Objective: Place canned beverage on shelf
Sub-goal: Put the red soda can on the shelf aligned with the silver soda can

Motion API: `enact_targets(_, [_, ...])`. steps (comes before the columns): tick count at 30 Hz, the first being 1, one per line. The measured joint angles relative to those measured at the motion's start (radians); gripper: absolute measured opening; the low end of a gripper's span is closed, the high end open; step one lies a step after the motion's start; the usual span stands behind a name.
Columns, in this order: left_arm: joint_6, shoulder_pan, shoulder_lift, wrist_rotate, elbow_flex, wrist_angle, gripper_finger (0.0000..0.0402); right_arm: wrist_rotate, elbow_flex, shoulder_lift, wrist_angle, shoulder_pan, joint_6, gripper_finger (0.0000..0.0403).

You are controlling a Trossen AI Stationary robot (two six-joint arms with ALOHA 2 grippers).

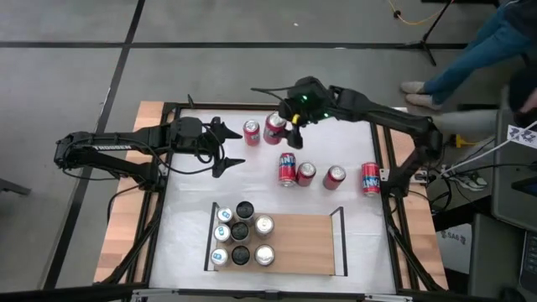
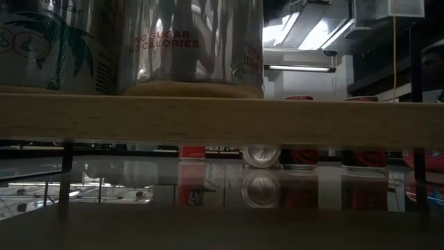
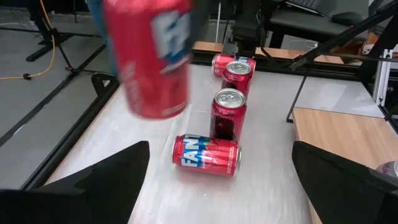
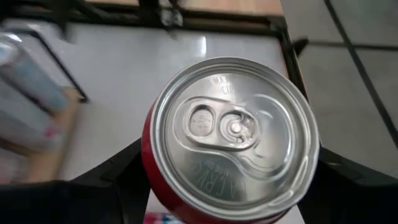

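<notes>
My right gripper (image 1: 285, 124) is shut on a red can (image 1: 273, 127) over the table's far middle. The can's silver top fills the right wrist view (image 4: 230, 130). The can also shows blurred and tilted in the left wrist view (image 3: 149, 56). Another red can (image 1: 252, 132) stands just to its left. My left gripper (image 1: 228, 149) is open and empty, left of both cans. The light-wood shelf (image 1: 302, 243) with black end rails sits at the near middle. Several cans (image 1: 242, 233) stand on its left end. My right gripper pinches the red can between its two fingers, one finger (image 4: 118, 177) on each side of the can's wall, just below the top rim (image 4: 149, 155). The fingers lie across the can. The can is tilted, its top toward the wrist camera, and its lower end (image 3: 158, 112) hangs clear of the table.
Four more red cans lie or stand in a row mid-table: one lying (image 1: 288, 168), two upright (image 1: 306, 174) (image 1: 334, 177), and one lying at the right (image 1: 370, 179). The shelf's right part is bare wood. A person's legs (image 1: 470, 50) show beyond the far right corner.
</notes>
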Motion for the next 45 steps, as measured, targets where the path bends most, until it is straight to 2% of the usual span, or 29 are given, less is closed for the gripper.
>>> enact_targets(8, [0.000,-0.010,0.000,0.000,0.000,0.000,0.0387,0.113,0.000,-0.098,-0.069,0.172,0.119,0.0294])
enact_targets(14, [0.000,-0.037,0.000,0.000,0.000,0.000,0.0387,0.188,-0.010,-0.108,-0.123,0.332,0.225,0.0294])
enact_targets(17, [0.000,-0.052,0.000,0.000,0.000,0.000,0.0387,0.224,-0.033,-0.108,-0.097,0.417,0.279,0.0294])
enact_targets(36, [0.000,-0.080,0.000,0.000,0.000,0.000,0.0387,0.636,-0.042,-0.094,-0.227,0.830,0.672,0.0294])
enact_targets(45, [0.000,-0.080,0.000,0.000,0.000,0.000,0.0387,0.655,-0.042,-0.001,-0.194,0.908,0.745,0.0294])
